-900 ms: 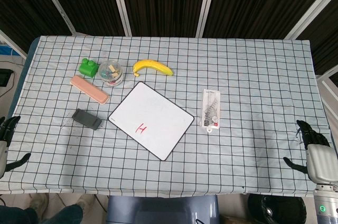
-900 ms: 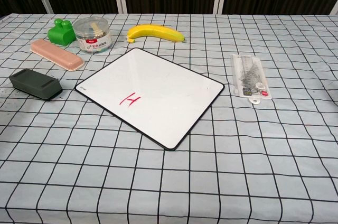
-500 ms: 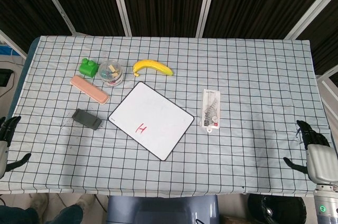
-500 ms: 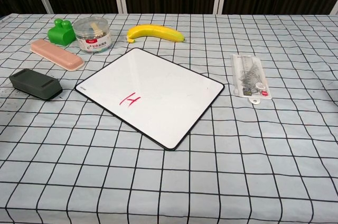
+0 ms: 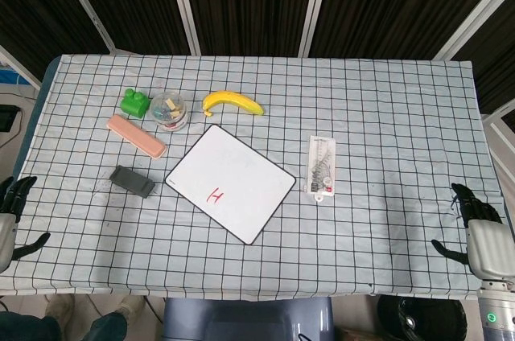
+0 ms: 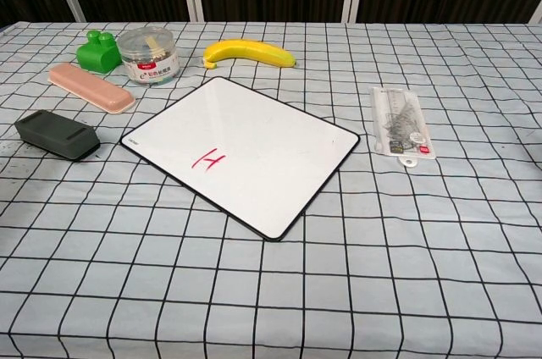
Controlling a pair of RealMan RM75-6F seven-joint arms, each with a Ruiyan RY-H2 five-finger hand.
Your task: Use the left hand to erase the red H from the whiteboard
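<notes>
A white whiteboard (image 5: pixel 231 182) (image 6: pixel 241 150) with a black rim lies turned at an angle in the middle of the checked table. A small red H (image 5: pixel 215 195) (image 6: pixel 208 158) is written near its near-left side. A dark grey eraser (image 5: pixel 133 182) (image 6: pixel 57 135) lies on the cloth just left of the board. My left hand (image 5: pixel 10 220) shows at the far left edge of the head view, off the table's near-left corner, fingers spread and holding nothing. My right hand (image 5: pixel 479 234) hangs off the near-right corner, fingers apart and empty. Only a sliver of my right hand shows in the chest view.
Behind the board lie a yellow banana (image 5: pixel 232 102) (image 6: pixel 249 53), a clear round jar (image 5: pixel 169 110) (image 6: pixel 150 56), a green toy block (image 5: pixel 135 104) (image 6: pixel 98 49) and a pink case (image 5: pixel 136 135) (image 6: pixel 91 86). A packaged ruler set (image 5: pixel 321 166) (image 6: pixel 401 131) lies to the board's right.
My left hand has shifted very slightly at the left edge of the head view. Nothing on the table has moved.
</notes>
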